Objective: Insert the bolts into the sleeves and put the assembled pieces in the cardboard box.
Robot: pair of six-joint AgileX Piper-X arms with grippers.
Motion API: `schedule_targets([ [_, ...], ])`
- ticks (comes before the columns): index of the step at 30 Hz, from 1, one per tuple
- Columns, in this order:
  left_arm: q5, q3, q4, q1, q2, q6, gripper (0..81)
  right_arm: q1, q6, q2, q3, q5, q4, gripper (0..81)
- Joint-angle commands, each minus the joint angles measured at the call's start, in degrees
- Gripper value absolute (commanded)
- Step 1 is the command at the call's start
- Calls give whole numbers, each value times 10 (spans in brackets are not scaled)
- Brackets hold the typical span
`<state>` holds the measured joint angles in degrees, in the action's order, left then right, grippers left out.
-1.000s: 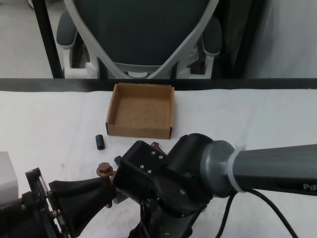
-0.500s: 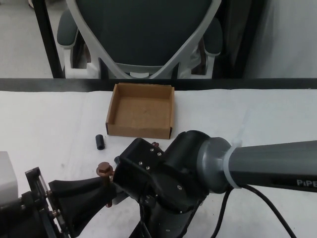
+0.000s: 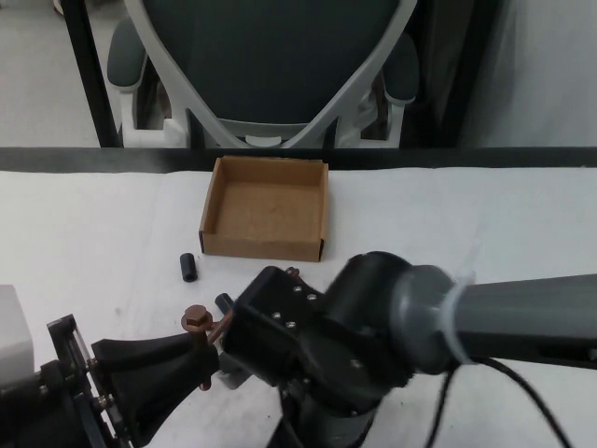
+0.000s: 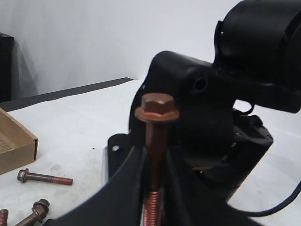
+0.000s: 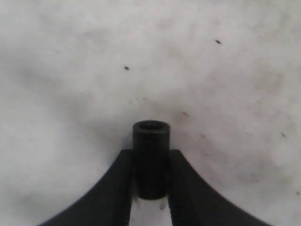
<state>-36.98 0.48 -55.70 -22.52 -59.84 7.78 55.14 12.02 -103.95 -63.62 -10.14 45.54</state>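
1. Shifted since a second ago: our right arm's dark wrist (image 3: pixel 322 350) edges toward 9 o'clock in the high view, then back toward 3 o'clock. This again uncovers a small black sleeve (image 3: pixel 222 301) beside it. Our left arm and its bolt keep their place.
2. We see the left gripper (image 4: pixel 153 157) clamped on a copper bolt (image 4: pixel 156 136). The bolt stands upright with its hex head on top and its thread running down between the fingers.
3. We see the right gripper (image 5: pixel 151 162) pinching a black sleeve (image 5: pixel 151 141) by its sides. The sleeve's open bore faces the wrist camera, and the white bench cover (image 5: pixel 70 56) lies beyond it.
4. From above, the cardboard box (image 3: pixel 264 245) sits at about 1 o'clock from the held bolt's head, near the bench's far edge.
5. Another loose sleeve (image 3: pixel 187 268) lies at 8 o'clock from the box, just off its near corner.
6. Spare bolts (image 4: pixel 44 178) lie on the cover near the box's corner in the left wrist view.
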Motion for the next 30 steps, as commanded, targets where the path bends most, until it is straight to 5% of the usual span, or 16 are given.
schedule_targets([
  [1,-21,-5,-33,1,6,-18,8,-2,-5,48,29,-31,-13,2],
  [7,-21,-5,-33,1,6,-18,8,6,28,163,141,-24,-123,2],
  [18,-24,-5,-50,-7,6,-1,8,103,77,330,353,-29,-380,2],
  [30,-26,-5,-101,-115,6,-53,8,223,37,337,535,-194,-782,2],
])
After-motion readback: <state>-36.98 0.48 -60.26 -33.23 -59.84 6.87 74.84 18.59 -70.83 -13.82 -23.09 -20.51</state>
